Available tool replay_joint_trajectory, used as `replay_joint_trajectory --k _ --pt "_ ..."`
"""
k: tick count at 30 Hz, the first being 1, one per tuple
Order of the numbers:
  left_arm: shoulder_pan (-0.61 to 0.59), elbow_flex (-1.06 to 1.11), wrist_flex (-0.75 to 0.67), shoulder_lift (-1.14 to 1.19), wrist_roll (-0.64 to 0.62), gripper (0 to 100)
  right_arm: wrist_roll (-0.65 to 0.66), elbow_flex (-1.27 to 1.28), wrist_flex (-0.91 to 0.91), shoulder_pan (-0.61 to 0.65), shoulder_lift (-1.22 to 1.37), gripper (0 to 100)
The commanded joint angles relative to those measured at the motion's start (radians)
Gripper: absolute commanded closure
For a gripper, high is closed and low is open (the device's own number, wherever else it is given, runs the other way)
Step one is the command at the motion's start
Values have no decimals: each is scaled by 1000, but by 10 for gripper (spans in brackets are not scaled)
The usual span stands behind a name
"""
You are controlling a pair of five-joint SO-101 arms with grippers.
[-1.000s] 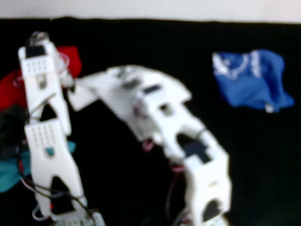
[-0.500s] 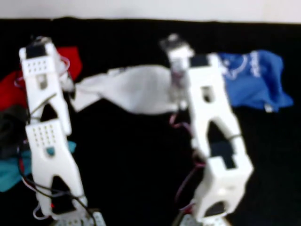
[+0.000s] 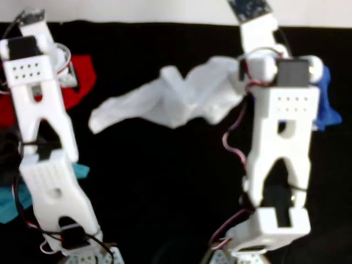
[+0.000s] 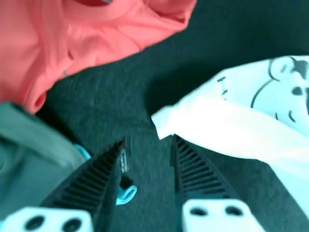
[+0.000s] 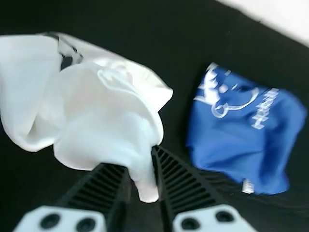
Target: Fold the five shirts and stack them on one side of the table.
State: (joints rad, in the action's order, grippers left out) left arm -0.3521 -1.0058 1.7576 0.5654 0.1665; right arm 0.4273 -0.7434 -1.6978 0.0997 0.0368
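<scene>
Black cloth covers the table [image 3: 154, 181], and both arms stand at its near edge. Close to the near left corner lies a teal shirt [image 3: 6, 198], partly under the left arm, and a grey shirt [image 4: 29, 145] is just beside it at the left edge. The left gripper [image 4: 148, 140] hangs over bare cloth with its fingers apart and nothing between them; the loose end of the white shirt [image 3: 181, 99] is near its tips, but I cannot tell if it touches them. This white shirt is crumpled and stretches across the middle of the table toward the right side. There the right gripper [image 5: 142, 162] has its fingers clamped on a fold of it, and the cloth hangs from this grip in a bunch. Farther back, toward the far left corner, lies a red shirt [image 3: 82, 77], crumpled. Toward the far right corner lies a blue shirt [image 5: 246, 130] with white print, also not folded, and the right arm hides part of it in the high view. Behind the far edge is a pale wall [image 3: 137, 11].
</scene>
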Motion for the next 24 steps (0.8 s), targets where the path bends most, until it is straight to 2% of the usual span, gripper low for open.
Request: replay_joint_trajectory --k 1,5,9,14,20,24 --pt "16 174 11 -246 -6 860 38 -120 -67 -12 -104 992" --pt "76 354 8 -430 -5 860 46 -90 -67 -16 -209 992" --pt "197 429 3 -526 -5 857 54 120 -67 -12 -321 992" --pt "314 539 3 -498 -3 856 54 426 -54 -33 -406 992" --pt "473 756 0 -433 57 856 115 670 140 -116 -437 992" --pt "604 889 -97 -433 54 856 121 753 249 -196 -398 992"
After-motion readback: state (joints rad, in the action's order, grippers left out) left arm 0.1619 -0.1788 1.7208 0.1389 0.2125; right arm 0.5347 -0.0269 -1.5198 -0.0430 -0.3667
